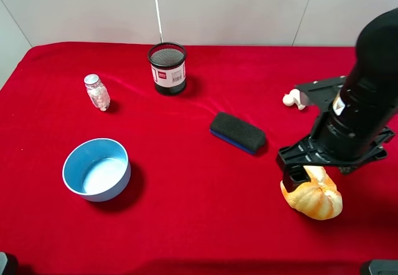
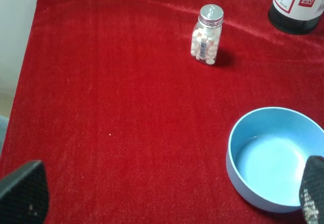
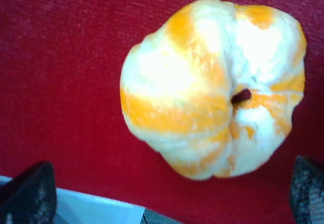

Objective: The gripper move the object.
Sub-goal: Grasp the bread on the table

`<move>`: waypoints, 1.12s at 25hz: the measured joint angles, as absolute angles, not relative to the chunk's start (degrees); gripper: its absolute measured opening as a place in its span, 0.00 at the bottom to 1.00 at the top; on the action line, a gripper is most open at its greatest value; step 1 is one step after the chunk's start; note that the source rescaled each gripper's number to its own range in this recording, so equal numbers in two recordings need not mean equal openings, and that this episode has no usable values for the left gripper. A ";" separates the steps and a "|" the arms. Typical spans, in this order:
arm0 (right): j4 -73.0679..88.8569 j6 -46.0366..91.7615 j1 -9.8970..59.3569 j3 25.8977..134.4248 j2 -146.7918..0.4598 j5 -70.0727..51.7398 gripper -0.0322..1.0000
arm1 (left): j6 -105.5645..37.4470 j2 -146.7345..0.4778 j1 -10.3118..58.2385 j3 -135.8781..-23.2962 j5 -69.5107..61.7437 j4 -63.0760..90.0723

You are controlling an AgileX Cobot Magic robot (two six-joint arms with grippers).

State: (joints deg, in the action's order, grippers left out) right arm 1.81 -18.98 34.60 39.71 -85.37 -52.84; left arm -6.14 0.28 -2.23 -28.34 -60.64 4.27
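Right wrist alone: dark hole [image 3: 242,96] in the object [image 3: 202,82]

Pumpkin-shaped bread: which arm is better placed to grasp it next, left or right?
Right. The right gripper hangs open over the pumpkin-shaped bread, with a finger at each side. The left gripper faces the blue bowl and the pill bottle, at the table's other end.
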 joint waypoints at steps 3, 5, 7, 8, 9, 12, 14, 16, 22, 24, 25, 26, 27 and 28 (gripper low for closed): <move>1.81 -18.83 34.60 39.71 -87.93 -51.46 1.00 | -6.14 0.28 -2.23 -28.34 -60.64 4.27; 1.81 -18.48 34.60 39.71 -89.52 -50.88 1.00 | -6.14 0.28 -2.23 -28.34 -60.64 4.27; 1.81 -17.91 34.60 39.71 -90.80 -49.84 1.00 | -6.14 0.28 -2.23 -28.34 -60.64 4.27; 1.81 -17.78 34.60 39.65 -91.39 -49.45 1.00 | -6.14 0.28 -2.23 -28.34 -60.64 4.27; 1.81 -17.73 34.60 39.53 -91.75 -48.63 1.00 | -6.14 0.28 -2.23 -28.34 -60.64 4.27; 1.87 -17.51 34.60 38.39 -92.29 -45.51 1.00 | -6.14 0.28 -2.23 -28.34 -60.64 4.28; 1.99 -17.51 34.60 37.51 -92.29 -43.78 1.00 | -6.14 0.28 -2.23 -28.34 -60.64 4.28; 2.18 -17.51 34.60 36.46 -92.29 -42.18 1.00 | -6.14 0.28 -2.23 -28.34 -60.64 4.28; 2.48 -17.45 34.60 35.02 -92.56 -39.43 1.00 | -6.14 0.28 -2.23 -28.34 -60.64 4.28; 2.62 -17.45 34.60 35.02 -93.20 -38.92 1.00 | -6.14 0.28 -2.23 -28.34 -60.64 4.28; 2.73 -17.45 34.60 34.98 -93.66 -38.61 1.00 | -6.14 0.28 -2.23 -28.34 -60.64 4.28; 2.91 -17.45 34.60 34.98 -94.07 -38.33 1.00 | -6.14 0.28 -2.23 -28.34 -60.64 4.28; 2.89 -17.45 34.60 34.98 -94.33 -38.01 1.00 | -6.14 0.28 -2.23 -28.34 -60.64 4.28; 2.93 -17.45 34.60 34.98 -94.70 -37.82 1.00 | -6.14 0.28 -2.23 -28.34 -60.64 4.28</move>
State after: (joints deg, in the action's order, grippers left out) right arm 2.93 -17.45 34.60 34.98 -94.70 -37.82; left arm -6.14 0.28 -2.23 -28.34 -60.64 4.28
